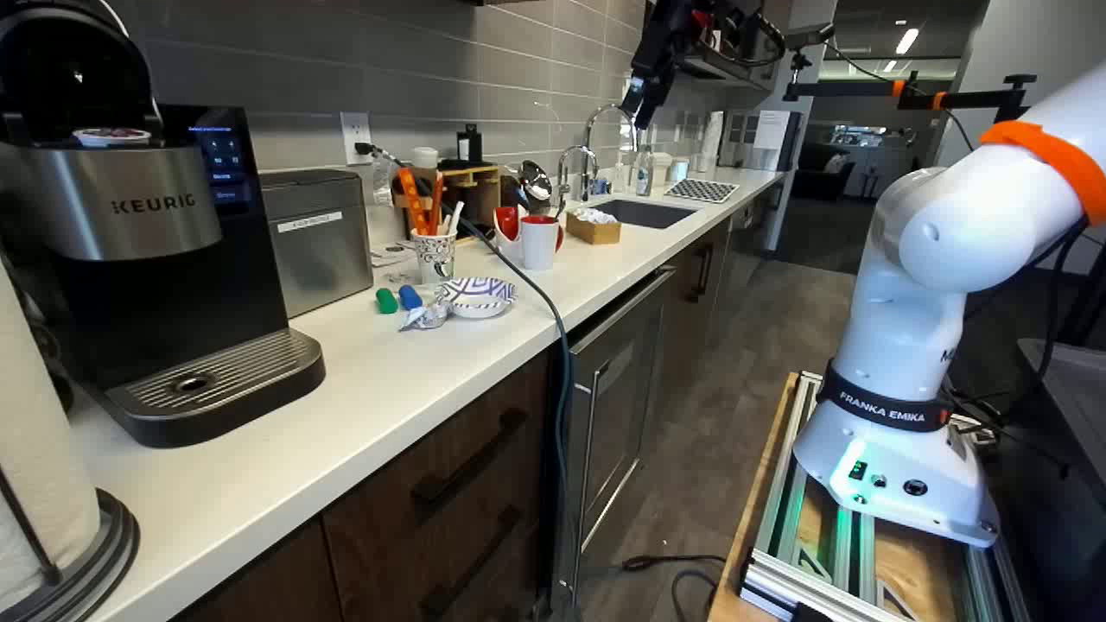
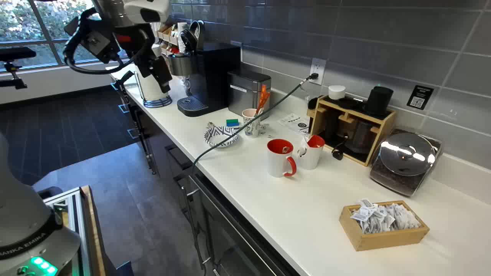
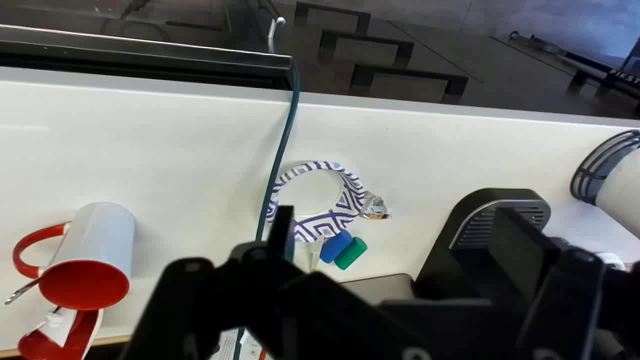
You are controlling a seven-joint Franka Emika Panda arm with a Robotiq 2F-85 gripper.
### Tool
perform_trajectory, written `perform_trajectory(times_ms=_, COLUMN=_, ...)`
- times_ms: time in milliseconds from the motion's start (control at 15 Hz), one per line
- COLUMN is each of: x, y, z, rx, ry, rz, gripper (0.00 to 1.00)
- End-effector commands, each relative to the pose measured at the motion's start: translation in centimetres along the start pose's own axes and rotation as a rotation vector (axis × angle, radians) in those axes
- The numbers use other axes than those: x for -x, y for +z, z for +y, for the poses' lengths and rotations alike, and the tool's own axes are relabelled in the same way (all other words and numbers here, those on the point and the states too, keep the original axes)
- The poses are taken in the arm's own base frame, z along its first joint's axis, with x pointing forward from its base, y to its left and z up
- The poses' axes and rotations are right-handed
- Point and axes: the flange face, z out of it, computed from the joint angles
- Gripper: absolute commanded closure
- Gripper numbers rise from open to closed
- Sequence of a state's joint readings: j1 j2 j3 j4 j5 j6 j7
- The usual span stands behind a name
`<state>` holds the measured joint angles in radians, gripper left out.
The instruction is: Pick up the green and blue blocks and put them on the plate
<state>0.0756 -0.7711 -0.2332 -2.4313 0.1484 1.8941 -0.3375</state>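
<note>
The green block [image 1: 386,301] and the blue block [image 1: 409,298] lie side by side on the counter. The wrist view shows the green block [image 3: 350,253] close against the blue block [image 3: 335,246]. The blue block is at the edge of the patterned white plate [image 1: 497,289]. The plate's rim [image 3: 352,187] also shows in the wrist view, and the plate [image 2: 209,137] stands before the blocks in an exterior view. My gripper [image 3: 400,220] is open and empty, fingers wide apart, high above the counter. It also shows in both exterior views [image 1: 637,99] [image 2: 165,87].
A dark cable [image 3: 282,145] crosses by the plate's edge. A foil wrapper [image 3: 375,206] touches the plate. A paper cup [image 1: 435,257] with orange sticks stands behind. The coffee maker [image 2: 220,73], a metal box [image 1: 320,238] and red-lined mugs [image 2: 278,165] stand around.
</note>
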Motion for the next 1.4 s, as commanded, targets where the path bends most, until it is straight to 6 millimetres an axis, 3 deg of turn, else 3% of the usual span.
perform_trajectory(times_ms=0, x=0.0, y=0.0, z=0.0, rx=0.000, ry=0.000, rz=0.000, gripper=0.00)
perform_trajectory(times_ms=933, x=0.0, y=0.0, z=0.0, rx=0.000, ry=0.000, rz=0.000, gripper=0.00)
perform_trajectory(times_ms=1333, x=-10.5, y=6.5, z=-1.7, rx=-0.013, ry=0.112, rz=0.092, gripper=0.00)
